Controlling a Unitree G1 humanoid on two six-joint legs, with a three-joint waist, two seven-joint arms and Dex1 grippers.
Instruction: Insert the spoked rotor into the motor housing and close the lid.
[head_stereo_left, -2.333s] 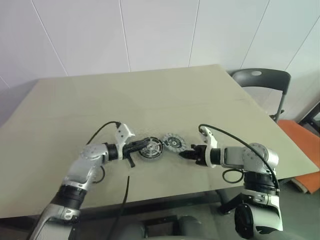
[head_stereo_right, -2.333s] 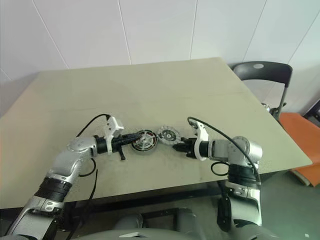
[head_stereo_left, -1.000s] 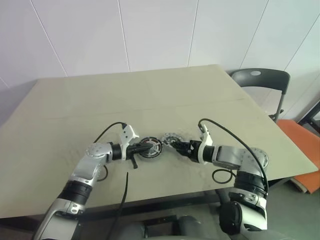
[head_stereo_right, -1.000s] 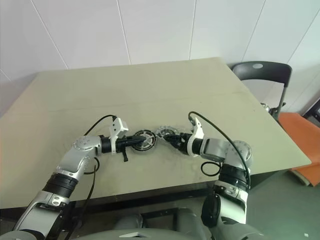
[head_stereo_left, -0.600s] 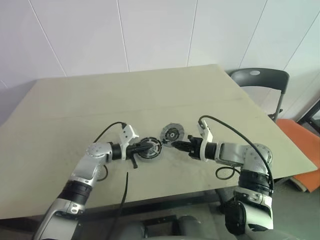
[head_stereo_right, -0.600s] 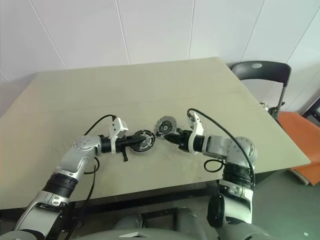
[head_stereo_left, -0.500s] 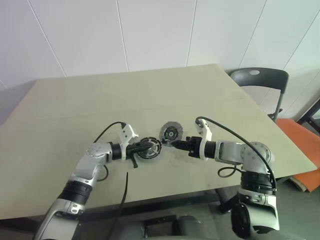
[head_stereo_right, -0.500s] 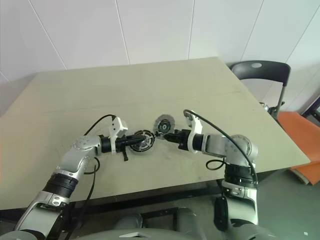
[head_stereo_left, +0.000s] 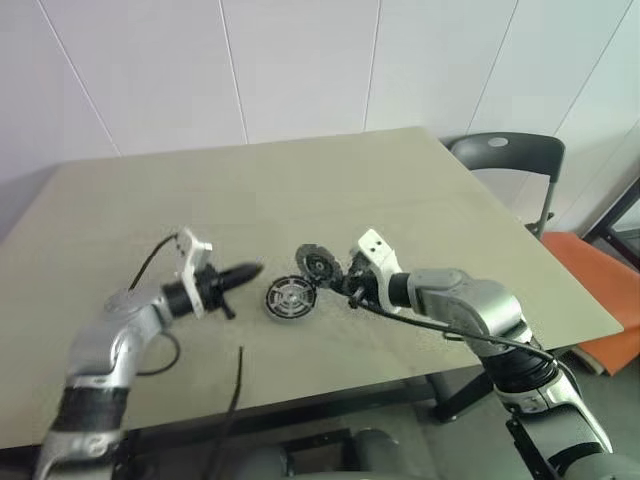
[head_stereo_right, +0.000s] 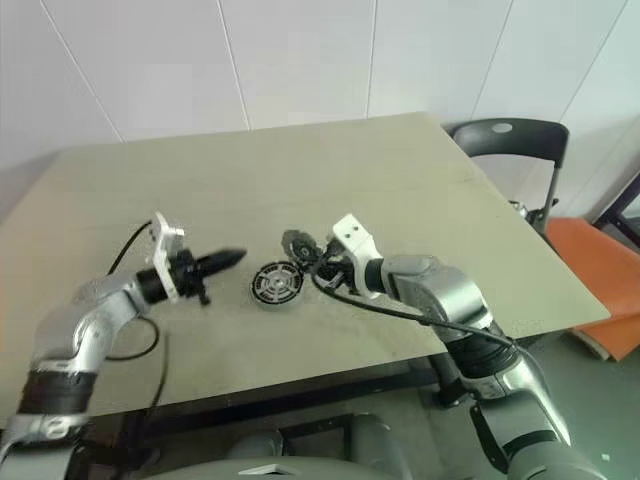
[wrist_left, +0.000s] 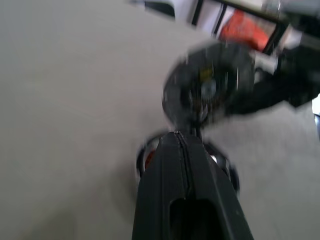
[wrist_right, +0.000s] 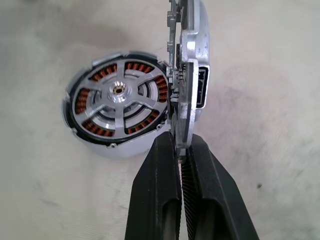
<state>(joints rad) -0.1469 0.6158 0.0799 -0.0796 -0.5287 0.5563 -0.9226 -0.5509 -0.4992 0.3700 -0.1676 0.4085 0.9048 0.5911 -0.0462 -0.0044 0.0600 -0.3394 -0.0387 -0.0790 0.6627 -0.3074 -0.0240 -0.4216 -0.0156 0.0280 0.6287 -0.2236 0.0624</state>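
the housing (wrist_right: 119, 114) lies flat on the surface (head_stereo_left: 420, 190), and its spoked top with copper windings between the spokes suggests to me the rotor is already seated. my right hand (wrist_right: 181, 150) pinches the lid (wrist_right: 189, 80) on edge, raised just beside the housing. my left hand (head_stereo_left: 245, 270) is closed and empty, apart to the side. what's left: lay the lid flat onto the housing and press it home.
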